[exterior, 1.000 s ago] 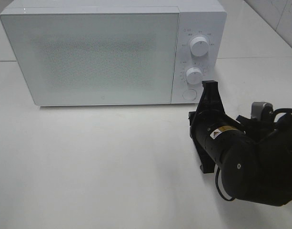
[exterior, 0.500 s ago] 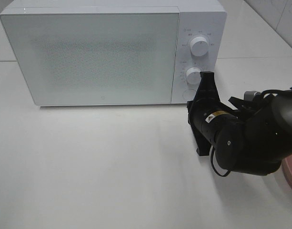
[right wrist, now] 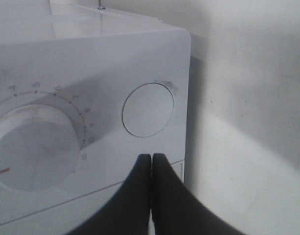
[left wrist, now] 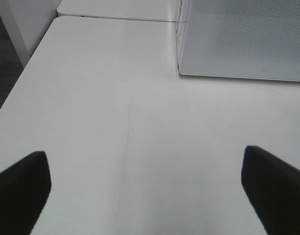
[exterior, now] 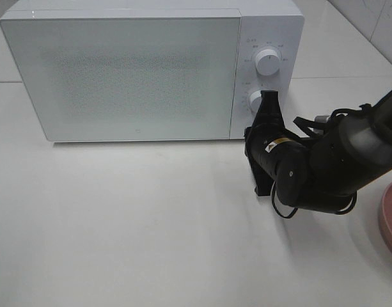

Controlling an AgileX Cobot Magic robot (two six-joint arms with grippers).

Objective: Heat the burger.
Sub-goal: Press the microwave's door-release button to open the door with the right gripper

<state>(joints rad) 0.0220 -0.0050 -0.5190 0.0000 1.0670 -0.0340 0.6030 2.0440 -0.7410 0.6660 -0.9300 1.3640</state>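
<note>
The burger is out of view in every frame. The white microwave [exterior: 132,70] stands at the back of the table with its door closed. My right gripper [exterior: 248,137] is shut with nothing in it and sits right at the lower part of the control panel. In the right wrist view its fingertips [right wrist: 150,156] are pressed together just beside the round door button [right wrist: 148,109], close to the lower dial [right wrist: 34,147]. Whether they touch the panel I cannot tell. My left gripper [left wrist: 145,154] hangs wide open over bare tabletop, off to the microwave's left.
Two dials, upper [exterior: 267,61] and lower [exterior: 254,100], sit on the microwave's right panel. A pink plate [exterior: 391,217] pokes in at the right edge. The table's left edge [left wrist: 22,73] drops to dark floor.
My right arm has swung left and toward the microwave, bringing the shut gripper up to the control panel and covering the round button. The pink plate's rim has come into view.
</note>
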